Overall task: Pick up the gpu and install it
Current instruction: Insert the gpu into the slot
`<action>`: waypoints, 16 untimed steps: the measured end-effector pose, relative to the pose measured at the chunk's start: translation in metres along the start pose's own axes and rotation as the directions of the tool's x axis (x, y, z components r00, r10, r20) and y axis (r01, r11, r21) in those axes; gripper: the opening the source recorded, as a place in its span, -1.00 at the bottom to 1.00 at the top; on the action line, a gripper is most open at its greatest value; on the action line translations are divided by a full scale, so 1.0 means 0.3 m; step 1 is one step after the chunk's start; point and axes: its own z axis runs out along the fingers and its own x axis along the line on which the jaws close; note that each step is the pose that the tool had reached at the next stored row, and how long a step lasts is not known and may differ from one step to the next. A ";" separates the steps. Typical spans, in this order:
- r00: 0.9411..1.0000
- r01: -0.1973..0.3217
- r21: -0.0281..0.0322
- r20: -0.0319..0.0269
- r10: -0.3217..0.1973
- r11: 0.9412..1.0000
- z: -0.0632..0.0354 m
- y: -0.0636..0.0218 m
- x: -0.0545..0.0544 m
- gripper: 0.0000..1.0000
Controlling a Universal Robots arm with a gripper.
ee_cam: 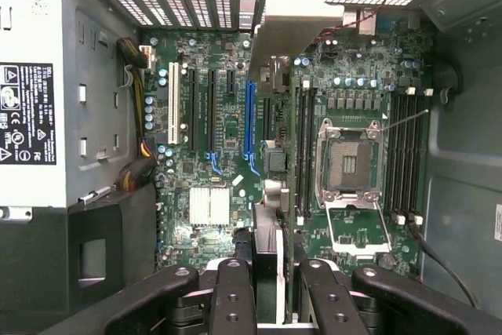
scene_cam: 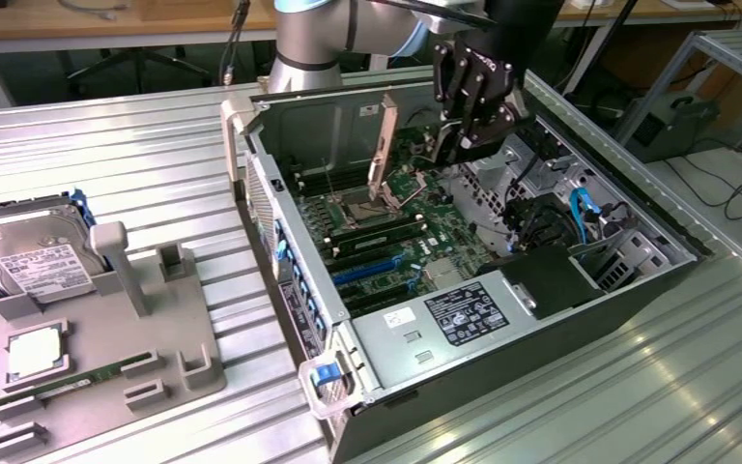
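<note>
On the exterior view's left, a grey holder [scene_cam: 100, 358] lies on the ribbed metal table [scene_cam: 127, 155], carrying a hard drive [scene_cam: 30, 261] stood at its far end, a CPU [scene_cam: 36, 353] lying flat and a memory stick [scene_cam: 74, 382] in a slot. To the right of it lies the open PC case [scene_cam: 474, 290], its motherboard [scene_cam: 385, 222] exposed, with the power supply [scene_cam: 455, 314] at the near end. Above the far part of the case hangs the gripper [scene_cam: 464, 130], clenched on the gpu [scene_cam: 455, 140], which it holds edge-on over the board. In the wrist view the gripper [ee_cam: 273, 292] has its black fingers [ee_cam: 231, 296] pressed to either side of the gpu [ee_cam: 274, 68], whose silver bracket stands toward the case's vented wall; the card hangs above the motherboard [ee_cam: 212, 139], roughly over the area between the blue slot [ee_cam: 249, 119] and the CPU socket [ee_cam: 345, 162]. Whether the card touches a slot I cannot tell.
</note>
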 end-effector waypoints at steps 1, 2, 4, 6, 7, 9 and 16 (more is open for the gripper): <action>1.000 0.000 0.000 0.000 0.000 1.000 0.001 0.000 0.000 -0.45; 1.000 0.000 0.000 0.000 0.000 1.000 0.003 0.000 0.000 -0.45; 1.000 0.000 0.000 0.001 0.000 1.000 0.006 0.000 0.000 -0.45; 1.000 0.000 0.000 0.001 0.000 1.000 0.010 0.000 0.000 -0.45; 1.000 0.000 0.000 0.001 0.000 1.000 0.011 0.000 0.000 -0.45; 1.000 0.000 0.000 0.001 0.000 1.000 0.014 0.000 0.000 -0.45; 1.000 0.000 0.000 0.002 0.000 1.000 0.036 0.000 0.001 -0.45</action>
